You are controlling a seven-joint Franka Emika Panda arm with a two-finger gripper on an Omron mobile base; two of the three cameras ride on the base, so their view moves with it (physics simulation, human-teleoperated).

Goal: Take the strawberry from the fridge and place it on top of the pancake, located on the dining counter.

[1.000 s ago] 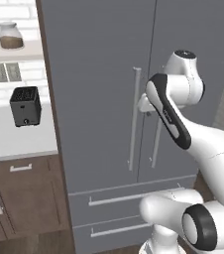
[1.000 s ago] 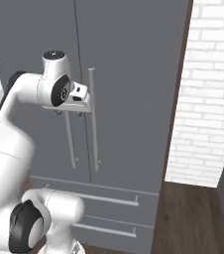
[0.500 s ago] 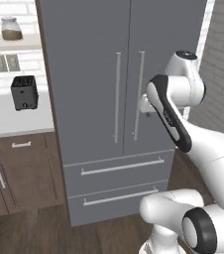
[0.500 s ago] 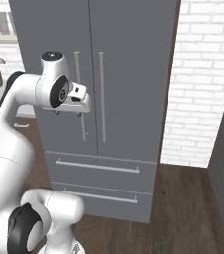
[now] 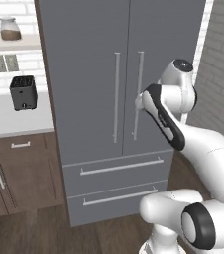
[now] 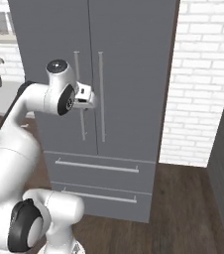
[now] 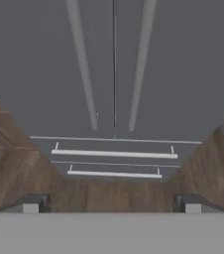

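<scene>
Fridge, tall matte-grey double-door (image 5: 109, 89): both doors closed, two long silver vertical bar handles (image 5: 117, 96) flanking the centre seam, two drawers below. I cannot see the strawberry; presumably it sits behind those doors. Two-finger gripper (image 7: 113, 203): jaws spread wide, nothing between them, aimed at the door fronts, with my hand camera looking down at the drawers. Black boxy toaster (image 5: 23, 92): on the white wall counter (image 5: 15, 119), left of the fridge.

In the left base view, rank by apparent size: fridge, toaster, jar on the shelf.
1. fridge
2. toaster
3. jar, slightly smaller than the toaster; both stand at a similar depth, so this ranking looks fair.
</scene>
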